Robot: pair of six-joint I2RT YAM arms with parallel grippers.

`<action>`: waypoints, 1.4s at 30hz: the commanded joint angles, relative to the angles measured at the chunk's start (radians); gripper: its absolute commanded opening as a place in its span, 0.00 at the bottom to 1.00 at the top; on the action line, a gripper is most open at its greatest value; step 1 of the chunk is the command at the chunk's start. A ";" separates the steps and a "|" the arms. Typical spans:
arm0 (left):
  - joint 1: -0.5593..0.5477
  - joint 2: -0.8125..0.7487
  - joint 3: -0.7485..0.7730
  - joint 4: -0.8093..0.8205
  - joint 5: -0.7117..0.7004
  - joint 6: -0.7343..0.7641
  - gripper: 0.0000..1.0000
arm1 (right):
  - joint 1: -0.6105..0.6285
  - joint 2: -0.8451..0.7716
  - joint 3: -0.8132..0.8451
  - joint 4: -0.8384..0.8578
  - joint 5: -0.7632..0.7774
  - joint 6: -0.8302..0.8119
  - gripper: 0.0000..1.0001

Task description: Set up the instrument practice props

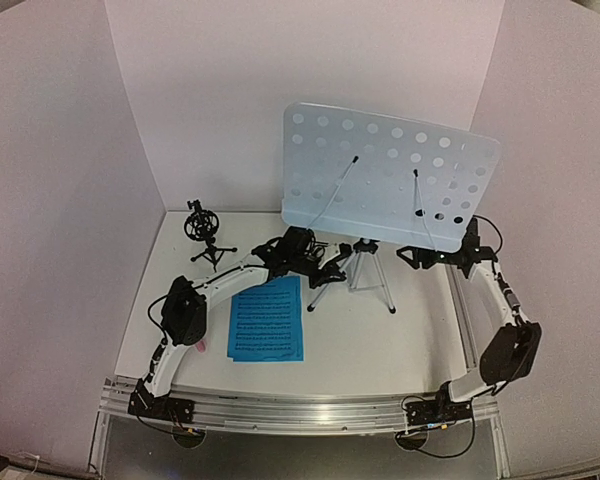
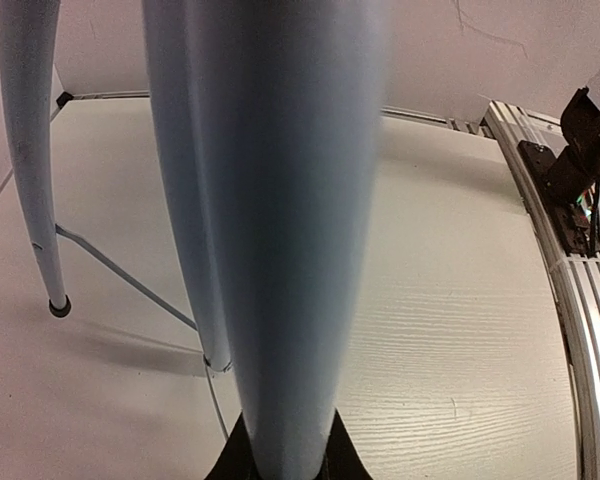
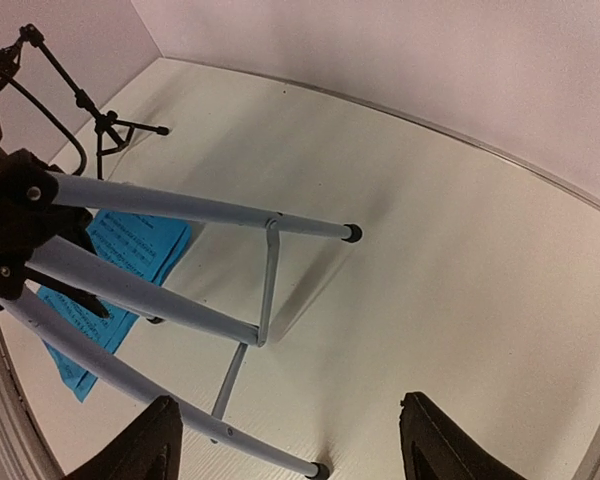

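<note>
The pale blue perforated music stand [image 1: 390,170] stands upright on its silver tripod [image 1: 368,268] at the middle back. My left gripper [image 1: 322,272] is shut on one tripod leg [image 2: 280,250], which fills the left wrist view. My right gripper [image 1: 420,258] is open just right of the tripod, its fingers [image 3: 445,445] spread above bare table with the tripod legs [image 3: 180,205] to their left. The bright blue music sheets [image 1: 268,318] lie flat near the left arm. The small black mic holder [image 1: 208,235] stands at the back left. A sliver of the pink microphone [image 1: 198,348] shows beside the left arm.
White walls close in the table at the back and both sides. An aluminium rail [image 1: 310,412] runs along the near edge and another [image 2: 570,300] along the right side. White tabletop [image 3: 460,260] lies right of the tripod.
</note>
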 commanded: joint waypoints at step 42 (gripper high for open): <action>0.054 0.067 0.106 -0.060 0.108 -0.081 0.00 | 0.104 0.480 0.498 -0.017 -0.769 -0.575 0.49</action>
